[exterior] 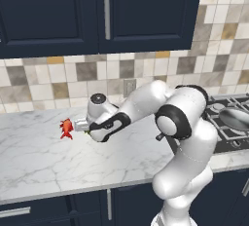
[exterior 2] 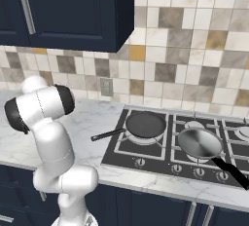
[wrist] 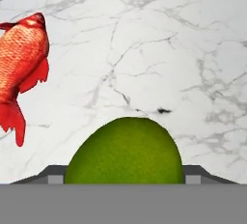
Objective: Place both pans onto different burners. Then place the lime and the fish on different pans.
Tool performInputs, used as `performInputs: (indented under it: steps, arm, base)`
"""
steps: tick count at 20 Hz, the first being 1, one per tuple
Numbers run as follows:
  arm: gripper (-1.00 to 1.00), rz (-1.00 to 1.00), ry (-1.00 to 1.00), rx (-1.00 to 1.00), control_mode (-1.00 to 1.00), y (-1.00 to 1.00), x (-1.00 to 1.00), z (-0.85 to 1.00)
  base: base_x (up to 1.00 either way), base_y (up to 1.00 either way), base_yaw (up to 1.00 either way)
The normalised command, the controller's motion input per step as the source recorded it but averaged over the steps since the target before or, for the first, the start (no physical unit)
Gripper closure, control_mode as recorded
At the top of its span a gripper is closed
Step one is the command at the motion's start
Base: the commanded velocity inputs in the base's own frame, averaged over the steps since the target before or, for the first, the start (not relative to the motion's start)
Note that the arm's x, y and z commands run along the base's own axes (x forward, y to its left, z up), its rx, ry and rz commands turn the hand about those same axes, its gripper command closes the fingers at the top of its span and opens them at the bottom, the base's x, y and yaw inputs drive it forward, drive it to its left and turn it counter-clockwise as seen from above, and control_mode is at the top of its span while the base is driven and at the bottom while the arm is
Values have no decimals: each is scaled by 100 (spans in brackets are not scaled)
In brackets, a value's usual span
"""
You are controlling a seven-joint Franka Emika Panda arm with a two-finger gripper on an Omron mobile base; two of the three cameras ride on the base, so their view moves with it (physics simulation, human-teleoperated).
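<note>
Hand view: lime (wrist: 124,150) sits between the gripper's fingers (wrist: 53,175), jaws closed on it. Fish (wrist: 20,68) lies just beside, on the marble counter (wrist: 193,49), well apart from the cooktop (exterior 2: 160,152) carrying black pan (exterior 2: 145,124) and grey pan (exterior 2: 199,143).

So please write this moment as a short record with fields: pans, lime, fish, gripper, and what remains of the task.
pans: black pan and grey pan each sit on a separate burner of the cooktop
lime: lime sits between the finger tips, low over the marble counter
fish: fish lies on the counter beside the lime, apart from it
gripper: gripper closed around the lime
remaining: lime and fish are not yet in the pans
</note>
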Motion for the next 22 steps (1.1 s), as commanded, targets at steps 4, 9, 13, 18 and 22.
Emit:
performInputs:
  steps: [4,9,13,18,22]
  arm:
    - [100,0,1,0,-100,-64,-51,36]
    - [100,-2,10,0,-100,-55,-45,46]
    - [100,-5,17,0,-100,-38,-34,60]
    - [100,-6,10,0,-100,-28,-32,39]
    - [100,-11,7,-2,-100,-20,-27,34]
  base:
    - [0,0,0]
    - [0,0,0]
    - [0,0,0]
    - [0,0,0]
    - [0,0,0]
